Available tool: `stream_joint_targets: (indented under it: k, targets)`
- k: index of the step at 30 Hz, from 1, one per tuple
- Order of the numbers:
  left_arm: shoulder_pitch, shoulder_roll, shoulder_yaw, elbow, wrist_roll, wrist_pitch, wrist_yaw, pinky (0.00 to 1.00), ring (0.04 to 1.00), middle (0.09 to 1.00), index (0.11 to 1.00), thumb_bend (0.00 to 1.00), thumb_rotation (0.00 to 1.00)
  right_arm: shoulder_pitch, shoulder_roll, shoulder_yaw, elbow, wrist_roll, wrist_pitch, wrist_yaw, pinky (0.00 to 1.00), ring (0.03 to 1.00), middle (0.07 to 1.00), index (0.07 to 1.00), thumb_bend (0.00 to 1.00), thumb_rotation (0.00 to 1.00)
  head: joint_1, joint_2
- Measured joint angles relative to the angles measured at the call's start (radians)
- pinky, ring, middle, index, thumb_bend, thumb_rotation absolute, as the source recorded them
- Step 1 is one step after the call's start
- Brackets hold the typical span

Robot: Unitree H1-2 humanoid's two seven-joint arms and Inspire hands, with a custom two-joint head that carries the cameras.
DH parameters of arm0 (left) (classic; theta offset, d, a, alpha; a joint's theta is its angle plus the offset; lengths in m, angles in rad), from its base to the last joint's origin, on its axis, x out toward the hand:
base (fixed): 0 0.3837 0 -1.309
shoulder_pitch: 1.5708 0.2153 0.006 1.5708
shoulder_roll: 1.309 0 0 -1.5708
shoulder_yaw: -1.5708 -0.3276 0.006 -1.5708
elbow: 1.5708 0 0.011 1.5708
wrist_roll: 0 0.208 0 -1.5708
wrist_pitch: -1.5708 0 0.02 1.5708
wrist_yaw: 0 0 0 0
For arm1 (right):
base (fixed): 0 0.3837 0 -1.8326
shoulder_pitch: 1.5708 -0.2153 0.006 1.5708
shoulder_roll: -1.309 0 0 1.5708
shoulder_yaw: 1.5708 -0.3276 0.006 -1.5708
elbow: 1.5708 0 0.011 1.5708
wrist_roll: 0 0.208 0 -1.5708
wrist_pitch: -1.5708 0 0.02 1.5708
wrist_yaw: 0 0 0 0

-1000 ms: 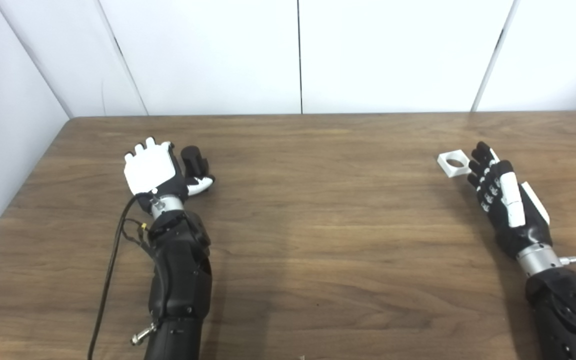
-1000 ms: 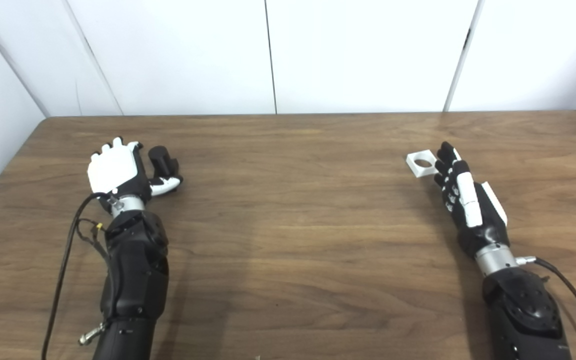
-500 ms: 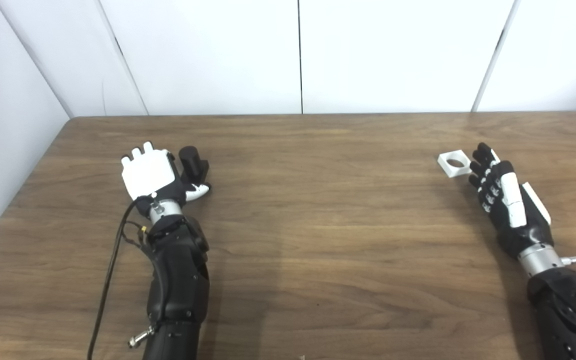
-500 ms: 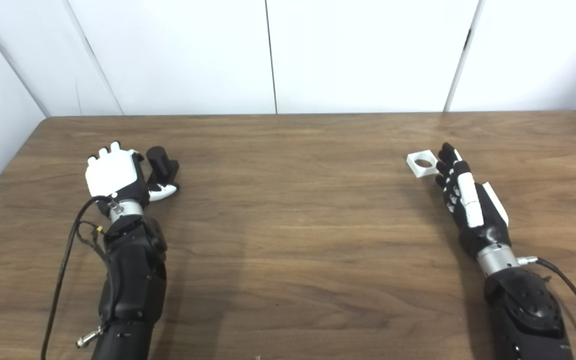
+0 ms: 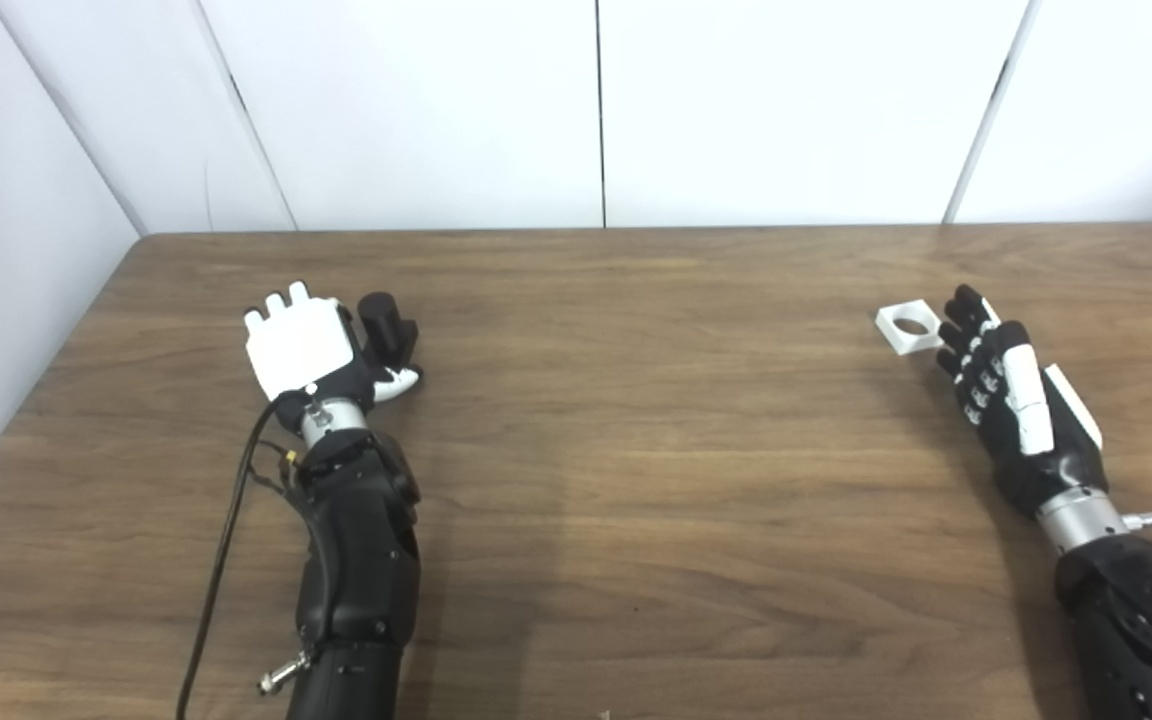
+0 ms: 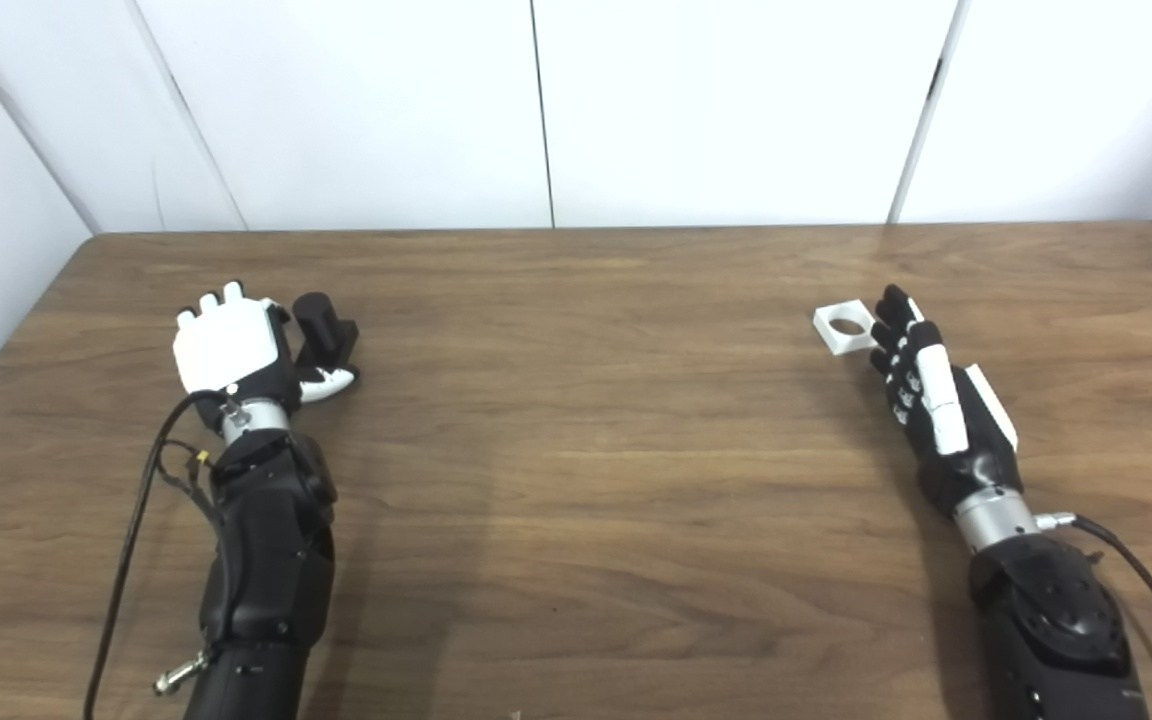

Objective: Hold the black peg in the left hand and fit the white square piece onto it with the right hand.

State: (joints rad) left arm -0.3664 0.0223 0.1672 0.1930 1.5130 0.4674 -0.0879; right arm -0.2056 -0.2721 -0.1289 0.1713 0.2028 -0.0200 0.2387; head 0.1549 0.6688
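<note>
The black peg (image 5: 382, 318) stands upright on the table (image 5: 636, 450) at the left. My left hand (image 5: 298, 345) lies against its left side, white back up. The hand's fingers (image 5: 288, 300) are bent forward and its thumb (image 5: 396, 380) reaches along the near side of the peg. The hand looks open around the peg, not closed on it. At the right lies the white square piece (image 5: 908, 326) with a round hole, flat on the table. My right hand (image 5: 1004, 395) is open, its outstretched fingertips (image 5: 958, 305) raised clear of the piece's right edge.
White wall panels (image 5: 596, 110) rise behind the table's far edge and along its left side. A black cable (image 5: 221, 540) runs beside my left forearm. The wood between the two arms is bare.
My left hand has sunk a little beside the peg, its fingers bending and the thumb tucking in. The peg, the white piece and my right hand have hardly moved.
</note>
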Motion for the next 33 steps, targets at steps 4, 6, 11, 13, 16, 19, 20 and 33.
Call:
stream_joint_targets:
  k: [4,6,11,13,16,19,20,33]
  targets:
    - [0.0,0.0,-0.005,0.005,-0.008,0.0,0.006,1.0,1.0,0.994,0.743,0.75,0.4,0.0,-0.001,0.001,-0.001,0.0,0.001,0.0,1.0,1.0,1.0,1.0,0.57,1.0,-0.003,-0.002]
    - [0.0,0.0,-0.009,0.008,-0.01,0.0,0.007,1.0,1.0,0.991,0.737,0.74,0.4,0.0,-0.001,0.001,-0.001,0.0,0.001,0.001,1.0,1.0,1.0,1.0,0.58,1.0,-0.003,-0.002]
    - [-0.008,0.003,-0.013,0.035,-0.021,0.0,0.026,1.0,1.0,0.982,0.733,0.74,0.41,0.001,-0.003,0.0,-0.001,0.0,0.002,0.001,1.0,1.0,1.0,1.0,0.57,1.0,-0.002,-0.003]
    - [-0.012,0.004,-0.013,0.043,-0.022,0.0,0.034,1.0,1.0,0.983,0.742,0.74,0.41,0.002,-0.003,0.0,-0.002,0.001,0.004,0.001,1.0,1.0,1.0,1.0,0.56,1.0,-0.003,-0.002]
    - [-0.014,0.003,-0.012,0.045,-0.022,0.0,0.036,1.0,1.0,0.984,0.746,0.74,0.4,0.002,-0.004,0.0,-0.002,0.001,0.004,0.001,1.0,1.0,1.0,1.0,0.56,1.0,-0.005,-0.005]
    - [-0.02,-0.001,-0.004,0.05,-0.024,-0.001,0.037,1.0,1.0,0.982,0.745,0.74,0.39,0.005,-0.007,0.0,-0.004,0.001,0.004,0.0,1.0,1.0,1.0,1.0,0.57,1.0,-0.006,-0.005]
    - [-0.023,-0.002,-0.003,0.053,-0.024,0.0,0.038,1.0,1.0,0.982,0.743,0.74,0.39,0.006,-0.008,0.0,-0.004,0.001,0.004,0.001,1.0,1.0,1.0,1.0,0.57,1.0,-0.006,-0.006]
    - [-0.031,-0.007,-0.009,0.084,-0.055,-0.002,0.063,1.0,1.0,0.959,0.717,0.71,0.28,0.008,-0.012,0.0,-0.006,0.006,0.004,0.002,1.0,1.0,1.0,1.0,0.57,1.0,-0.006,-0.011]
